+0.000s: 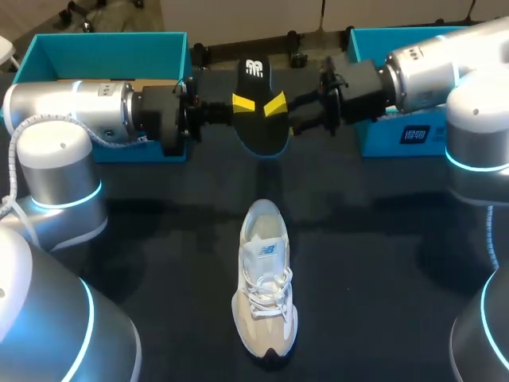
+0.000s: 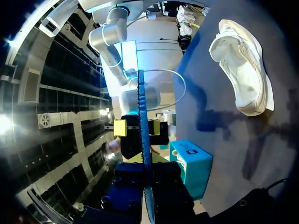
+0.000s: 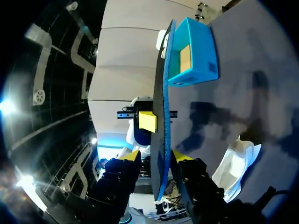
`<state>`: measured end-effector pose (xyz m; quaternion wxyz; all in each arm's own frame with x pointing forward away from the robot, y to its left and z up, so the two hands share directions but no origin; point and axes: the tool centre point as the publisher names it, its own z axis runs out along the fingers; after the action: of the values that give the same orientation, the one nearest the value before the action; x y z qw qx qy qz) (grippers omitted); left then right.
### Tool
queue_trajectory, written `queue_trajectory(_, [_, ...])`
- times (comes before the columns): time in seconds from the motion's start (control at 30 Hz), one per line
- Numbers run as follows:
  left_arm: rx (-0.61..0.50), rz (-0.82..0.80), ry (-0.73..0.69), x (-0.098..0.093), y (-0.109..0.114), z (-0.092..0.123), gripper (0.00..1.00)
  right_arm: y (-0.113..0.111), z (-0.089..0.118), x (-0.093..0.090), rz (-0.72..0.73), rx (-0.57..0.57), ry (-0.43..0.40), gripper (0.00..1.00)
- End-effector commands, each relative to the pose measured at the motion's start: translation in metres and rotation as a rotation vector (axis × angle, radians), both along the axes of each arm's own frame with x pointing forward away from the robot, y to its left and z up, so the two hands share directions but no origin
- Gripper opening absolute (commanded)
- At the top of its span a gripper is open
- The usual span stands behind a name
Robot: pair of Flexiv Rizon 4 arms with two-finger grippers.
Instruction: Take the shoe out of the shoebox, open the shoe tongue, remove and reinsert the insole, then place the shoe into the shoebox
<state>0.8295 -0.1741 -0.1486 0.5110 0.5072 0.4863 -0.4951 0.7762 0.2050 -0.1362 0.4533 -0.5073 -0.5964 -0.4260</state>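
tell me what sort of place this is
Likely a robotics lab bench: the left gripper and right gripper hold an insole over a dark table, beside a white sneaker and a teal shoebox.

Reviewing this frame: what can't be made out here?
- Head view: each lower finger of the left tool and right tool, hidden under the insole.
- Head view: inside of the shoe, covered by tongue and laces.
- Head view: the right teal box, mostly behind the right arm.
- Wrist views: the insole's faces, seen edge-on.
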Motion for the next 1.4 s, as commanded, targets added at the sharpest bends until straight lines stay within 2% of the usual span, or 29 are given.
queue_trajectory(0.03, [-0.001,0.001,-0.002,0.0,-0.002,-0.001,0.0,0.008,-0.005,-0.001,-0.001,0.006,0.0,0.37])
queue_trajectory(0.3, [-0.001,0.001,-0.002,0.0,-0.002,-0.001,0.0,0.016,-0.006,0.0,-0.003,0.008,0.008,0.36])
queue_trajectory(0.4, [-0.001,0.001,-0.002,0.0,-0.002,-0.001,0.0,0.018,-0.007,0.002,-0.004,0.01,0.011,0.29])
queue_trajectory(0.43, [-0.001,0.001,-0.002,0.0,-0.002,-0.001,0.0,0.019,-0.007,0.003,-0.003,0.012,0.011,0.22])
queue_trajectory(0.47, [-0.001,0.001,-0.002,0.0,-0.002,-0.001,0.0,0.02,-0.007,0.003,-0.002,0.012,0.012,0.19])
queue_trajectory(0.7, [-0.001,0.001,-0.002,0.0,-0.002,-0.001,0.0,0.02,-0.007,0.003,-0.008,0.015,0.012,0.18])
queue_trajectory(0.77, [-0.001,0.001,-0.002,0.0,-0.002,-0.001,0.0,0.02,-0.007,0.002,-0.012,0.017,0.012,0.2])
queue_trajectory(0.83, [-0.001,0.001,-0.002,0.0,-0.002,-0.001,0.0,0.017,-0.007,0.002,-0.025,0.028,0.01,0.29])
queue_trajectory(1.0, [-0.001,0.001,-0.002,0.0,-0.002,-0.001,0.0,0.011,-0.006,0.0,-0.045,0.034,0.014,0.25])
queue_trajectory(1.13, [-0.001,0.001,-0.002,0.0,-0.002,-0.001,0.0,0.01,-0.008,0.001,-0.045,0.03,0.034,0.18])
queue_trajectory(1.4, [-0.001,0.001,-0.002,0.0,-0.002,-0.001,0.0,0.009,-0.011,0.003,-0.05,0.052,0.059,0.18])
